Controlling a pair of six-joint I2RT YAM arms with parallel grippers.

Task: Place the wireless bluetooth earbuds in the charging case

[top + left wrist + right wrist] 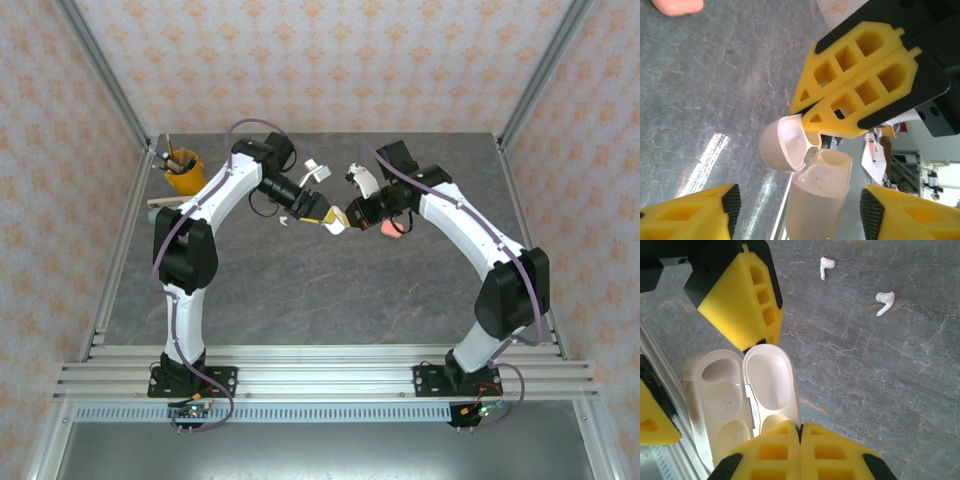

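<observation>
My left arm arched in toward the middle, the left gripper [799,207] with its yellow fingers spread wide either side of the white pebble-shaped plastic charging case [722,395], not clamping it. The case sat open. At the rim of its hinged lid [770,375] were the fingers of the right gripper [800,429], pressed together; I could not tell whether they pinched it. Two white stemmed plastic earbuds [826,267] [885,302] lay loose on the grey marbled desk [880,390], well apart from the case. My judgement: steady the base first, then lower one earbud stem-first into a well.

Salmon case [677,6] half off-frame
</observation>
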